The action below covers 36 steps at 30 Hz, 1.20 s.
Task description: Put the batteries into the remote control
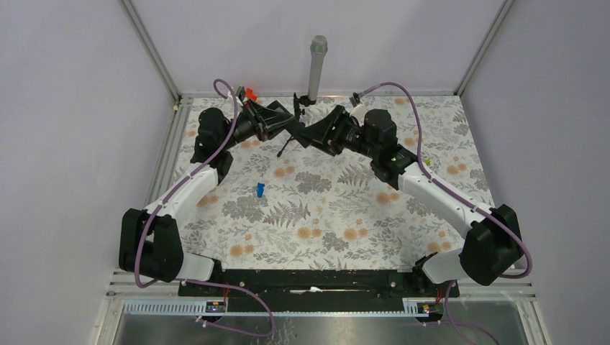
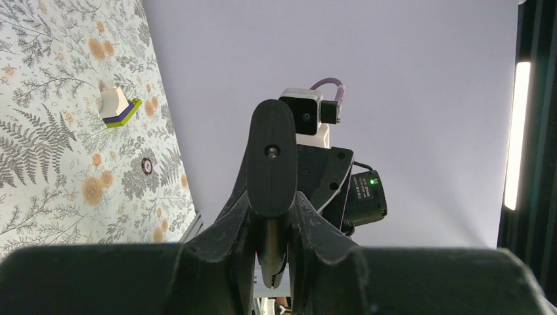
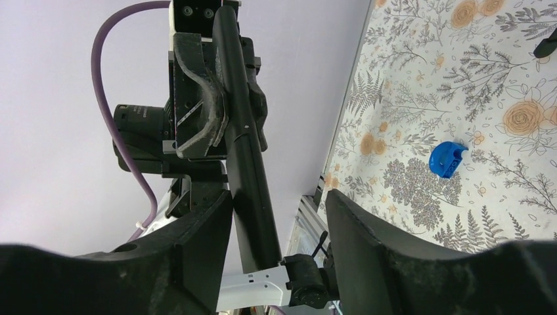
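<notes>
The remote control [image 3: 246, 164] is a slim black bar held in the air at the back middle of the table [image 1: 338, 215]. My left gripper [image 1: 286, 127] is shut on the middle of it. In the left wrist view the bar [image 2: 270, 157] shows end-on, clamped between the fingers [image 2: 272, 203]. My right gripper [image 1: 309, 135] faces the left one. Its fingers [image 3: 279, 203] are open around one end of the bar, and the bar lies near the left finger. I see no orange batteries that I can be sure of.
A small blue piece [image 1: 260, 189] lies on the floral mat, left of centre. A small dark object [image 1: 285, 149] lies below the grippers. A white, purple and yellow-green piece [image 2: 118, 108] lies by the right arm. A grey post [image 1: 316, 68] stands at the back. A red-orange bit [image 1: 250, 93] shows by the left wrist.
</notes>
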Available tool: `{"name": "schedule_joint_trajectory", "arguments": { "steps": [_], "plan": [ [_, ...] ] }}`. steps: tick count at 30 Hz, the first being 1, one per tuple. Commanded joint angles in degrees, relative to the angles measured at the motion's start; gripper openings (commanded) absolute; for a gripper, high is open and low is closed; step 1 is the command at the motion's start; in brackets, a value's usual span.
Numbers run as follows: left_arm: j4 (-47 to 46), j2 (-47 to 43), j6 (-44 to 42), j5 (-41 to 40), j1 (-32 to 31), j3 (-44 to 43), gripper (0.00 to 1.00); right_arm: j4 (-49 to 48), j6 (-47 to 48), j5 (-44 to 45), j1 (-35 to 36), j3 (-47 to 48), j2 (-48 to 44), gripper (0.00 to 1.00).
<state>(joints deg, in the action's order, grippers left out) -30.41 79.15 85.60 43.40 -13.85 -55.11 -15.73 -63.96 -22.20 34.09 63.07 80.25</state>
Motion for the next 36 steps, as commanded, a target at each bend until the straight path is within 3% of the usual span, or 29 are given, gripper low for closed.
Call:
{"name": "schedule_joint_trajectory", "arguments": {
  "steps": [1, 9, 22, 31, 36],
  "plan": [
    [-4.09, -2.44, 1.09, -1.03, 0.33, -1.28, 0.00, -1.19, 0.62, -1.42, -0.27, -0.30, 0.84, 0.59],
    [-2.63, -2.60, 0.83, -0.59, 0.31, -3.25, 0.00, 2.97, 4.05, -1.57, -0.26, -0.65, 0.27, 0.50],
    [-3.86, -3.28, 2.20, 0.15, -1.49, -3.57, 0.00, 0.41, 2.92, -0.83, -0.17, 4.15, 6.57, 0.43],
    [-4.60, -3.28, 3.87, -1.15, -3.18, -2.91, 0.00, -6.98, 1.36, -0.47, -0.12, 4.15, 9.78, 0.26],
    [-7.70, -2.17, 7.76, -2.09, -3.91, -2.93, 0.00, -11.23, 1.20, 0.95, 0.35, 3.18, 10.65, 0.25]
  ]
}}
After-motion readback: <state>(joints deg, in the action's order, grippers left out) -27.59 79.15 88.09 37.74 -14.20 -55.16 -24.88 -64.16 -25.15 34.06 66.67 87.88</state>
